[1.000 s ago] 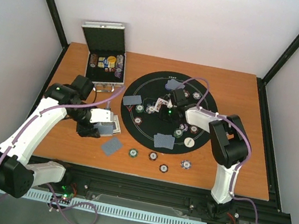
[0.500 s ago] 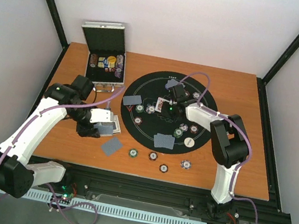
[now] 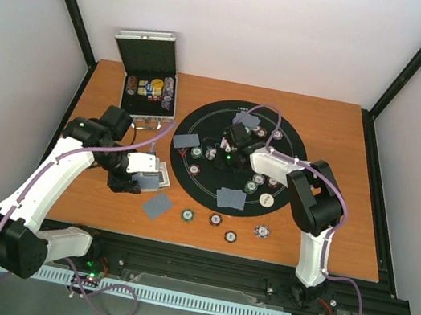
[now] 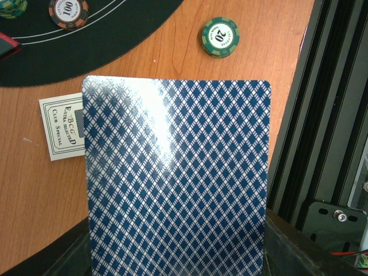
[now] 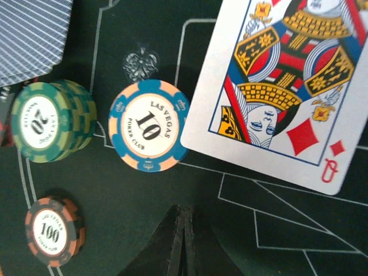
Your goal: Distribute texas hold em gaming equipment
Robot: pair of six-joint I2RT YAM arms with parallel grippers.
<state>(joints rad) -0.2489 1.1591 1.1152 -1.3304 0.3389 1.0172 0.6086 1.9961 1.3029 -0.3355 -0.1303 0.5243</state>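
Right hand (image 5: 184, 238) fingers pressed together, nothing held, over the black mat (image 5: 121, 195). Face-up queen of diamonds (image 5: 287, 86) ahead to its right, blue 10 chip (image 5: 148, 133) just ahead, green 20 chip stack (image 5: 49, 122) ahead-left, 100 chip (image 5: 53, 231) close on its left. Left hand (image 3: 145, 172) clamped on blue-backed playing cards (image 4: 175, 172) above the counter (image 4: 34, 201), single green 20 chip (image 4: 219, 37) ahead of it past the cards' far edge.
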